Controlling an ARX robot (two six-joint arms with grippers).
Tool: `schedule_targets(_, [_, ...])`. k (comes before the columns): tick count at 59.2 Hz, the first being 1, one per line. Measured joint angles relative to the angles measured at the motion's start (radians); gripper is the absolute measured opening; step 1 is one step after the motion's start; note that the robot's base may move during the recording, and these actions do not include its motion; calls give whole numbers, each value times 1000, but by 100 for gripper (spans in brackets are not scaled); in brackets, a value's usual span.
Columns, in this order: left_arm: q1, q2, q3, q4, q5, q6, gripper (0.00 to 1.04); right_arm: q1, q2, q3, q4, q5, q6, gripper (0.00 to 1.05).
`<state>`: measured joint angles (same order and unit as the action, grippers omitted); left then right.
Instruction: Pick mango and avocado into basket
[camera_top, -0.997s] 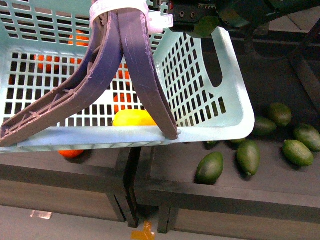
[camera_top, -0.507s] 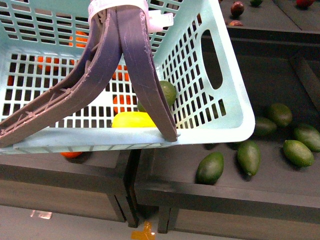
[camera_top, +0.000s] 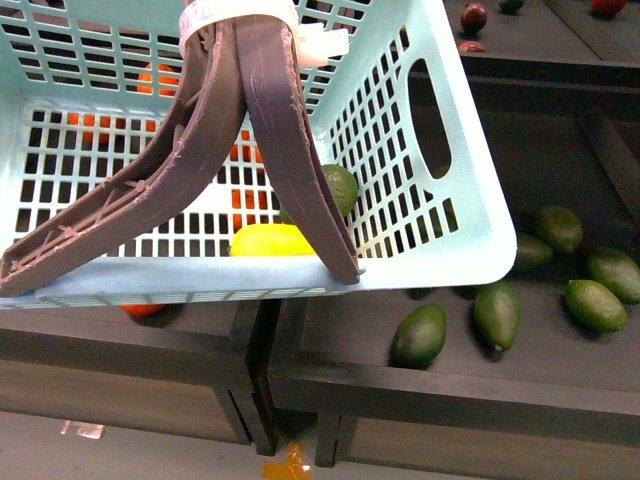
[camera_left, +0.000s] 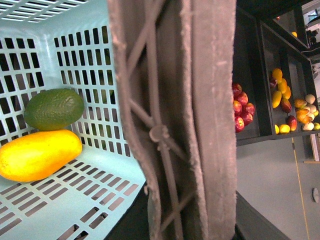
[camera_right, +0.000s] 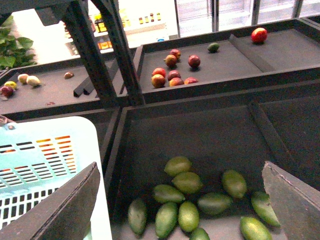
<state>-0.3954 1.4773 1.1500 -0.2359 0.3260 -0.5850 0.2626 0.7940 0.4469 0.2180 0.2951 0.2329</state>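
Note:
The turquoise basket (camera_top: 470, 235) hangs tilted in front of the shelves, held by its two grey-brown handles (camera_top: 270, 130). My left gripper (camera_left: 187, 225) is shut on those handles (camera_left: 180, 125), which hide most of its fingers. Inside, the yellow-orange mango (camera_top: 268, 240) lies on the slotted floor against the near wall. The dark green avocado (camera_top: 338, 185) rests just beside it. The left wrist view shows the mango (camera_left: 37, 155) and avocado (camera_left: 54, 108) touching in a corner. My right gripper (camera_right: 175, 210) is open and empty, to the right of the basket (camera_right: 45, 155), and does not show in the front view.
Several loose avocados (camera_top: 420, 335) lie in the dark shelf bin (camera_top: 560, 380) below and right of the basket. Oranges (camera_top: 160, 78) show through the lattice behind it. Red fruit (camera_right: 172, 75) sits in a farther bin. A dark shelf post (camera_right: 112, 50) stands beside the basket.
Two seconds ago my right gripper hung over the basket's top right corner with a green fruit. The avocado has since landed in the basket, and that gripper has left the front view.

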Motion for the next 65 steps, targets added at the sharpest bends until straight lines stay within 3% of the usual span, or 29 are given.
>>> schedule_targets(16, [0, 0, 0, 0, 0, -2, 17, -4, -20, -5, 1, 0, 9, 97])
schedule_targets(23, [0, 0, 0, 0, -1, 2, 17, -40, -60, -95, 159, -87, -132, 78])
schedule_targets(48, [0, 0, 0, 0, 0, 0, 17, -166, -252, -301, 175, -205, -225, 3])
schedule_targets(52, [0, 0, 0, 0, 0, 0, 17, -220, -279, -319, 164, -280, -229, 2])
schedule_targets(65, [0, 0, 0, 0, -1, 0, 17, -259, -361, -366, 129, -292, -229, 2])
